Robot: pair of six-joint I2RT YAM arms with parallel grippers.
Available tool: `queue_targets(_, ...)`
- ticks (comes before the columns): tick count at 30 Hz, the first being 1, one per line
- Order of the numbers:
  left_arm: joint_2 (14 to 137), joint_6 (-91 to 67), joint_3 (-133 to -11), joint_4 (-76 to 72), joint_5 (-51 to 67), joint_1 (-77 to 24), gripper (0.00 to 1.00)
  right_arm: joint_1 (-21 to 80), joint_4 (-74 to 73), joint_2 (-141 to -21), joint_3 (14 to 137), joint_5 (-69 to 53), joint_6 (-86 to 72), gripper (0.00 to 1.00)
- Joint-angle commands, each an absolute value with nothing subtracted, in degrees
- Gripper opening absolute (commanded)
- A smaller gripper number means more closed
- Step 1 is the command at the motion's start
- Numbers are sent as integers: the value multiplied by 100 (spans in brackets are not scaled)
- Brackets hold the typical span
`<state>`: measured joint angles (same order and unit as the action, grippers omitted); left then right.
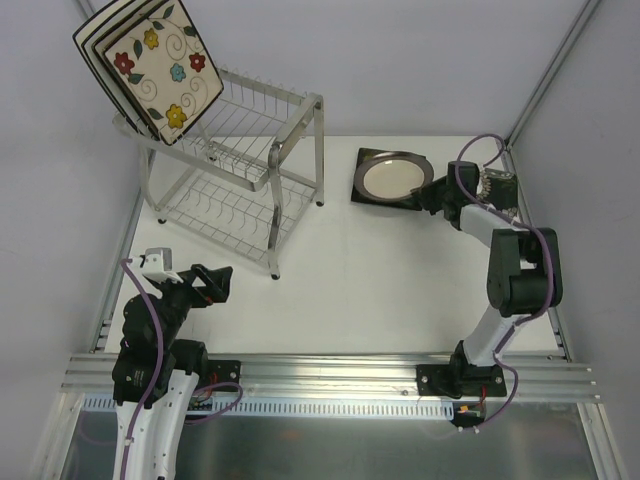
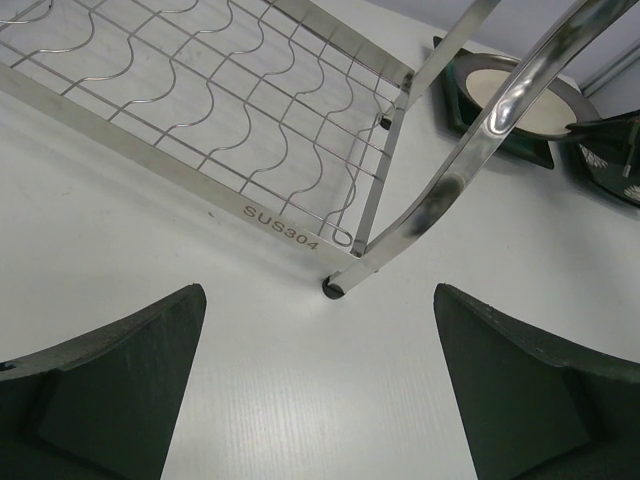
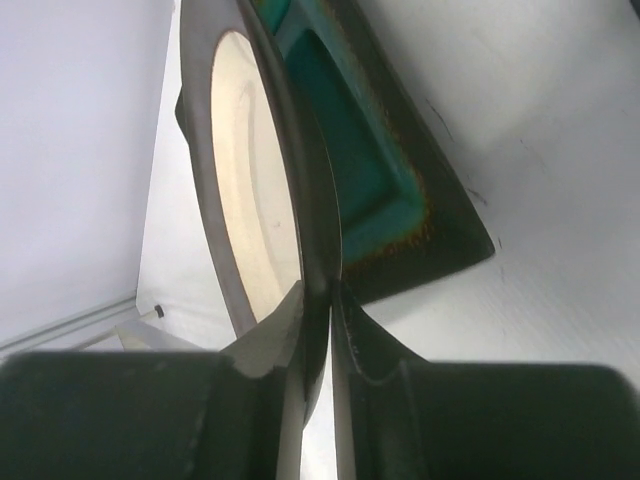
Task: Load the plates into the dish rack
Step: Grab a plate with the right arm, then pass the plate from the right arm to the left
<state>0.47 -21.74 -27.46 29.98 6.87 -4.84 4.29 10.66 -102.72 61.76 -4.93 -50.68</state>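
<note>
The dish rack fills the far-left corner of the table. Its near leg stands just ahead of the spread left claw. At the far edge sits the round plate, pinched by the right claw. Between rack and plate the table's middle lies free.

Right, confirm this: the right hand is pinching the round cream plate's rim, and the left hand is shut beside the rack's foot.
One error: the left hand is open, not shut; the left wrist view shows its fingers spread wide. The rest stands: it is beside the foot of the dish rack, and the right hand is pinching the rim of the round cream plate.
</note>
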Motion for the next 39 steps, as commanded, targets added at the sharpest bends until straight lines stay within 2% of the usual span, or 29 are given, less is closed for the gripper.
queue_targets(1,-501,-2188,-2760,2900,861,-457,99,378,1503,-9300,6197,-878,-4966,1)
queue_targets(9,-379,-2180,-2742,2777,1177,-457,99,220,976,-8122,5705,-1571,-4650,1)
queue_targets(23,386,-2900,-3190,2812,2732,-448,99,44,-166,-6259,5019,-3496,-3895,1)
queue_targets(32,974,-3401,-3340,2804,3357,-457,99,114,-676,-5529,4773,-4701,-3183,1)
queue_targets(39,1529,-3831,-3709,2725,3559,-457,99,746,-739,-5317,4667,-4878,-2979,1)
